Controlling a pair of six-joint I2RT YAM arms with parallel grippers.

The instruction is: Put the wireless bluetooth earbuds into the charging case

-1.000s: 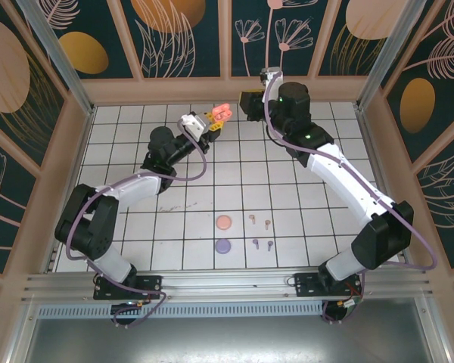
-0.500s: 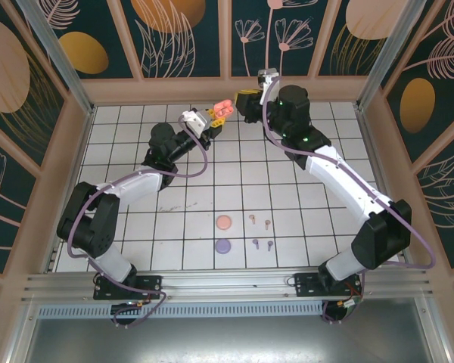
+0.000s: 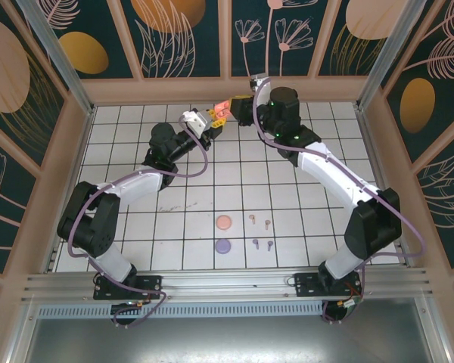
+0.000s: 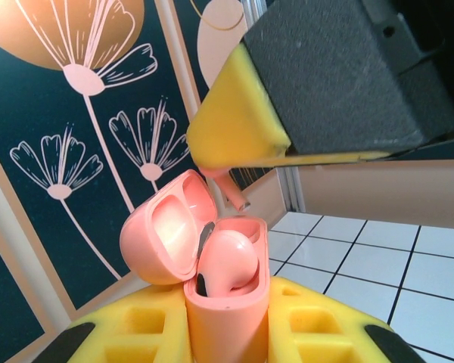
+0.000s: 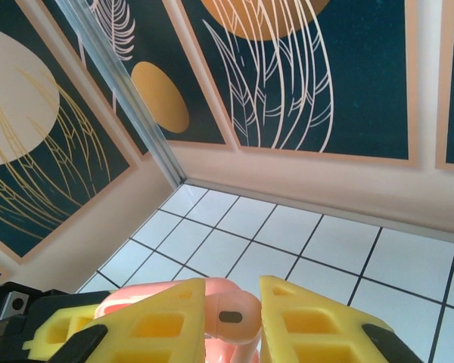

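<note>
My left gripper [image 4: 227,336] is shut on the body of a coral charging case [image 4: 225,306], held upright with its lid [image 4: 165,227] open to the left. One coral earbud [image 4: 228,261] sits in the case. My right gripper [image 5: 234,299] is shut on a second coral earbud [image 5: 231,321]. In the left wrist view this bud's stem [image 4: 234,190] hangs just above the case's far socket, under the right gripper's yellow finger [image 4: 234,128]. From above, the case [image 3: 220,108] and both grippers meet near the back wall. Tan earbuds [image 3: 252,218] and purple earbuds [image 3: 255,243] lie on the table.
A closed peach case [image 3: 224,222] and a closed purple case [image 3: 224,246] lie on the white tiled table [image 3: 310,204] at centre front, left of the loose buds. The wooden back wall [image 3: 174,89] stands close behind the grippers.
The right gripper has swung left with its earbud until it is over the open case. The left gripper with the case has stayed in place.
</note>
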